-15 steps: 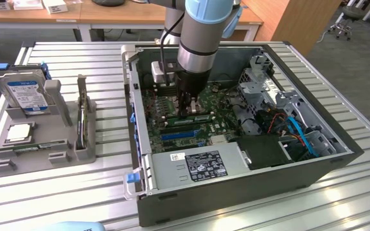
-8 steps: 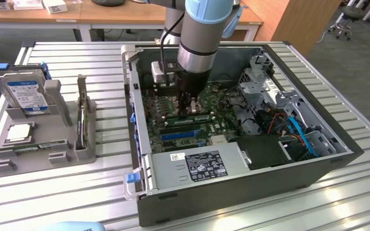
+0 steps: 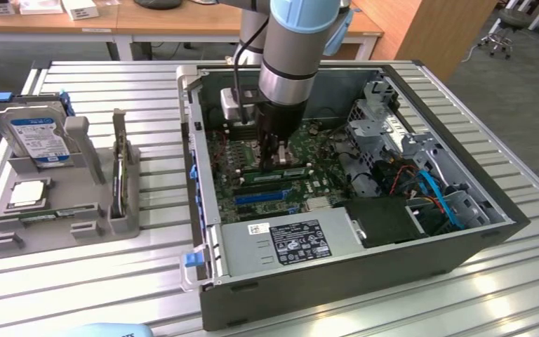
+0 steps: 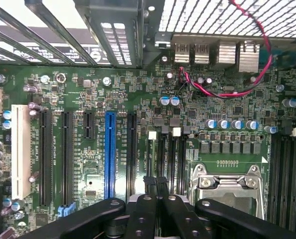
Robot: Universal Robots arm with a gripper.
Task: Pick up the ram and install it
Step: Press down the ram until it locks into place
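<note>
The ram [image 3: 279, 173] is a long green stick lying along a slot on the motherboard [image 3: 241, 151] inside the open computer case [image 3: 344, 260]. My gripper [image 3: 274, 160] comes straight down onto the stick's middle, its fingers shut together and their tips at the ram's upper edge. In the wrist view the gripper [image 4: 155, 183] shows two black fingertips [image 4: 149, 183] pressed side by side over the dark memory slots [image 4: 174, 159], beside the metal CPU socket [image 4: 227, 186]. The stick shows as a thin green edge above the fingertips; the rest is hidden under the fingers there.
A grey tray [image 3: 54, 235] on the exterior view's left holds a blue-labelled hard drive [image 3: 34, 135] and a square silver CPU [image 3: 28, 193]. Inside the case are the power supply [image 3: 283, 242], drive cage [image 3: 382, 116] and cables [image 3: 429, 186]. A blue expansion slot [image 4: 109, 154] lies beside the memory slots.
</note>
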